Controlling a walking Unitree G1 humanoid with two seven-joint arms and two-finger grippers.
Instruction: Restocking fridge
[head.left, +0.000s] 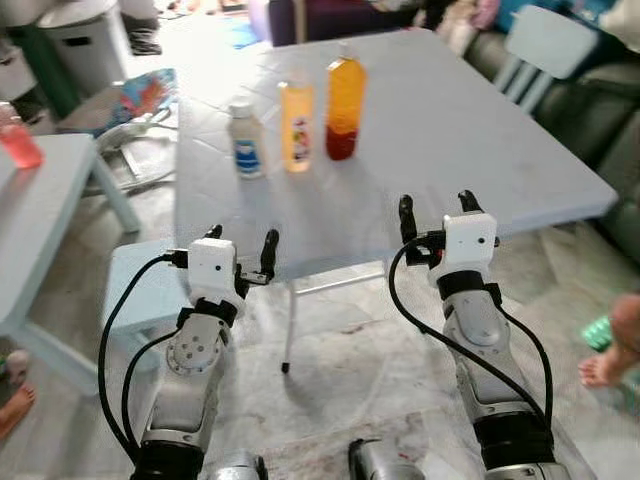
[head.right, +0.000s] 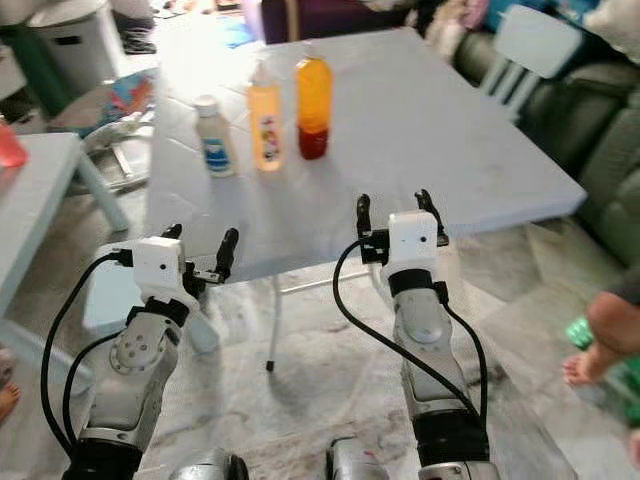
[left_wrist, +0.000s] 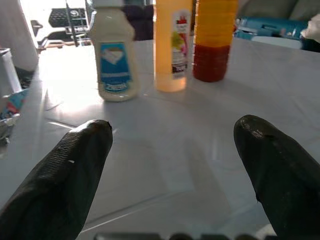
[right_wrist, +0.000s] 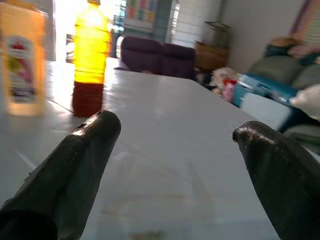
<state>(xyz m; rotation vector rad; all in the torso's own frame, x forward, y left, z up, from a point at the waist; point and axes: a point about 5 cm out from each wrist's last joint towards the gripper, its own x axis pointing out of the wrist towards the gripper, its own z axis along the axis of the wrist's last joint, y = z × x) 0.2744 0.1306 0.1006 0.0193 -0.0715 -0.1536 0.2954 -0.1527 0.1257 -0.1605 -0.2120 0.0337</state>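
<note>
**Both grippers raised at the table's near edge**

Pale blue table (head.left: 480, 150) stands on a marble floor, with a sofa past its far right corner. Three bottles line up near its far left part: a white bottle (head.left: 246, 139), a yellow bottle (head.left: 297, 126) and an orange bottle (head.left: 345, 107), side by side, upright. Both forearms angle up toward the near edge. Left gripper (head.left: 242, 250) and right gripper (head.left: 437, 214) hover there with fingers spread, holding nothing, well short of the bottles. A person's foot (head.left: 606, 366) rests on the floor at right.
</note>
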